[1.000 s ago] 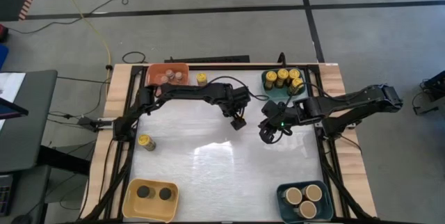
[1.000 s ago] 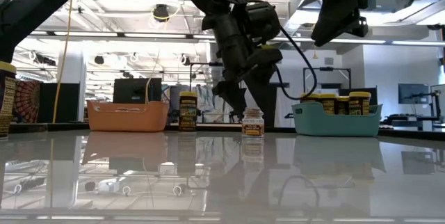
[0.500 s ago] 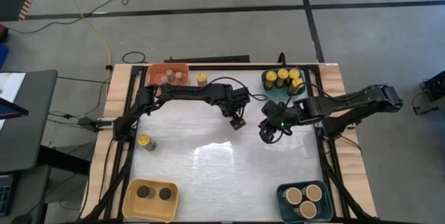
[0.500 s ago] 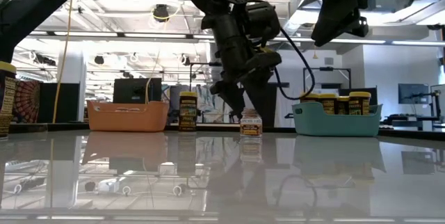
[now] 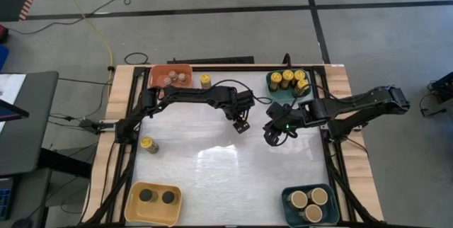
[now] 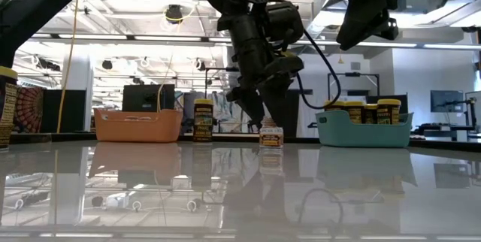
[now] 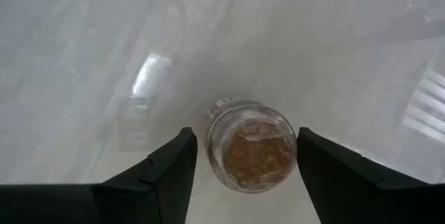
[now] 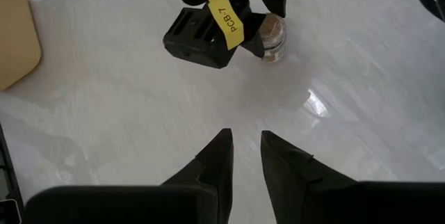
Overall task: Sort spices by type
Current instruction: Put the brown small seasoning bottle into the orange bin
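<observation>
Right hand [image 8: 243, 156] closed above white table [image 8: 104, 106], left hand [image 8: 261, 5] straddling small jar [image 8: 273, 37]

Four cameras on my rig
Overhead looks straight down; low looks level across the bench [image 5: 212, 164]; my wrist views sit close, both sharing the small jar [image 7: 252, 145].

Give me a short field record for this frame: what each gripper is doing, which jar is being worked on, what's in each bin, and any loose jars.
left gripper: open, fingers either side of a small jar, no contact visible
right gripper: shut, empty, hanging above the table right of centre
orange bin: three small jars
far teal bin: yellow-lidded jars
near teal bin: three tan-lidded jars
yellow bin: two black-lidded jars
loose: one yellow-lidded jar beside the orange bin, another at the left edge
</observation>
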Robot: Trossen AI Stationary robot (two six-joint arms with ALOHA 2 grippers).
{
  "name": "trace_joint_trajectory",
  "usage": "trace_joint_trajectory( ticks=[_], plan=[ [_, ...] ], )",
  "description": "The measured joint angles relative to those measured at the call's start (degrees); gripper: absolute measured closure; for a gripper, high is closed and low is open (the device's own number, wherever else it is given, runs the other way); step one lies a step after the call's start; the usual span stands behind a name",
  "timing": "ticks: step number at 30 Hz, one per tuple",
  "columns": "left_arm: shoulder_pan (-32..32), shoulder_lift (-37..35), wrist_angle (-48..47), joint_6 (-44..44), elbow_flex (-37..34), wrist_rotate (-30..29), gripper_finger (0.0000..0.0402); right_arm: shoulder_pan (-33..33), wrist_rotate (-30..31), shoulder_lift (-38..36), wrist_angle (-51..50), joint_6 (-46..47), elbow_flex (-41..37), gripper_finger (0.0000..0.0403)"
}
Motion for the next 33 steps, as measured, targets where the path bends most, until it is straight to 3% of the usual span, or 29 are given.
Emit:
trace_joint_trajectory(
  ticks=[10,19,29,33],
  plan=[
    [0.02,-0.17,-1.4,0.04,0.0,-0.44,0.0232,0.0,0.01,0.0,0.02,-0.04,0.0,0.03],
    [0.32,-1.55,-10.46,1.6,0.0,0.02,0.0235,0.02,0.05,0.0,0.01,-0.37,0.0,0.03],
    [4.34,-12.0,-20.55,8.74,-0.21,-0.08,0.0235,0.0,0.2,0.0,0.08,-0.65,0.0,0.03],
    [8.14,-18.82,-20.48,10.07,-6.0,-0.12,0.0235,0.01,0.2,0.0,0.08,-0.64,0.0,0.03]
  ],
)
